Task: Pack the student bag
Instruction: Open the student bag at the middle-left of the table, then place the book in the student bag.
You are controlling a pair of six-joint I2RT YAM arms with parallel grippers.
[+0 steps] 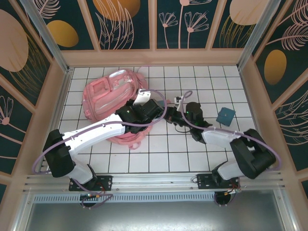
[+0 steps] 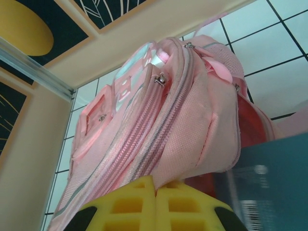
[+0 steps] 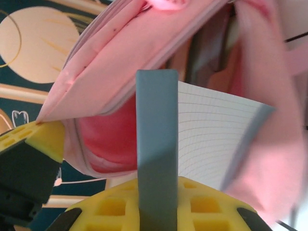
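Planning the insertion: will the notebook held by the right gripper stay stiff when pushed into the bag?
Likely only partly: the notebook is pinched at its grey-blue spine by the right gripper, while its lined pages fan loose and may catch. The student bag rim looks soft and should yield.

Top camera overhead, distant; wrist cameras close, both facing bag [image 2: 192, 120].

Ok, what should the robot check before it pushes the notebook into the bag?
1. The left gripper pinches the bag edge: ok.
2. The bag gapes open: ok.
3. The right gripper grips the notebook: ok.
4. The notebook points into the opening: ok.
5. Room inside: cannot tell.
6. The teal square lies out of the way: ok.
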